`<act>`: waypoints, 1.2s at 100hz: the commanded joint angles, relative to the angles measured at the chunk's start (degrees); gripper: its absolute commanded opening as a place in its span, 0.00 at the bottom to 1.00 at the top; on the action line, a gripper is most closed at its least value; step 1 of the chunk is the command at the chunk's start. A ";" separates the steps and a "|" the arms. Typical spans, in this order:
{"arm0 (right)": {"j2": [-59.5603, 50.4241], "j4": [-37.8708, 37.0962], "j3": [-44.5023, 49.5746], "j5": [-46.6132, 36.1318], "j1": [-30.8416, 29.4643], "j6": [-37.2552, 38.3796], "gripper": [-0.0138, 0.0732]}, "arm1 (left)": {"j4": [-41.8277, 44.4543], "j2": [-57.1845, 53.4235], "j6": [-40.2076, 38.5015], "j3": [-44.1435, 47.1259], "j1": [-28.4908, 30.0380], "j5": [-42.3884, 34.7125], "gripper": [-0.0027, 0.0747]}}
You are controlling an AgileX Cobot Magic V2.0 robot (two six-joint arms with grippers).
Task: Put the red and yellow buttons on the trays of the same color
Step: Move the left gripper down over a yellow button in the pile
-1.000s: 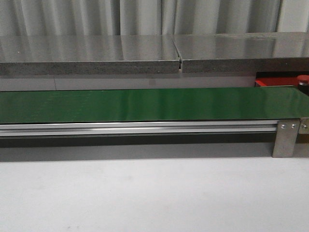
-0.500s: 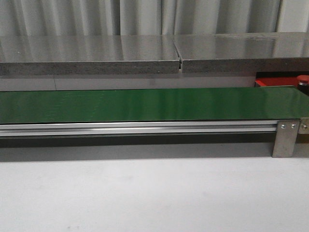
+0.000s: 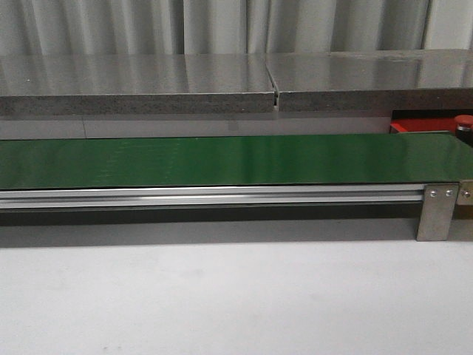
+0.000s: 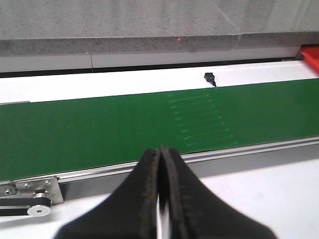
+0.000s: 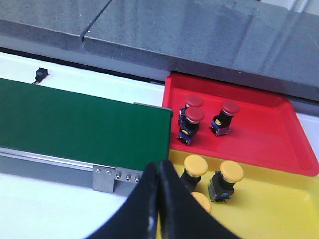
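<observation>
In the right wrist view the red tray (image 5: 269, 139) holds three red buttons (image 5: 193, 117), one of them (image 5: 229, 108) tilted. The yellow tray (image 5: 279, 209) beside it holds three yellow buttons (image 5: 231, 172), and one (image 5: 202, 201) is partly hidden by my finger. My right gripper (image 5: 159, 166) is shut and empty, near the belt's end by the yellow tray. My left gripper (image 4: 160, 151) is shut and empty in front of the green belt (image 4: 99, 129), which carries no button. In the front view only an edge of the red tray (image 3: 421, 126) and one red cap (image 3: 463, 120) show.
The long green belt (image 3: 222, 159) runs across the table on an aluminium rail (image 3: 214, 196) with a metal bracket (image 3: 436, 211). A grey stone ledge (image 3: 222, 85) stands behind it. A small black sensor (image 4: 210, 78) sits past the belt. White tabletop (image 3: 222, 296) lies in front.
</observation>
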 commanded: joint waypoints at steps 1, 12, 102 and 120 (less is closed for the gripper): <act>-1.63 0.11 -1.07 -2.44 0.05 -0.50 0.08 | -1.03 0.22 0.09 -1.50 -0.60 -4.20 0.01; -2.40 0.11 -1.07 -2.50 0.05 -0.50 0.08 | -1.19 0.22 0.09 -1.50 -0.60 -4.28 0.01; -2.39 0.11 -1.07 -2.52 0.05 -0.50 0.08 | -1.19 31.28 -3.74 -17.09 15.25 -11.28 0.02; -2.39 0.11 -1.07 -2.52 0.05 -0.50 0.08 | -1.19 39.04 -3.74 -23.34 18.92 -10.74 0.33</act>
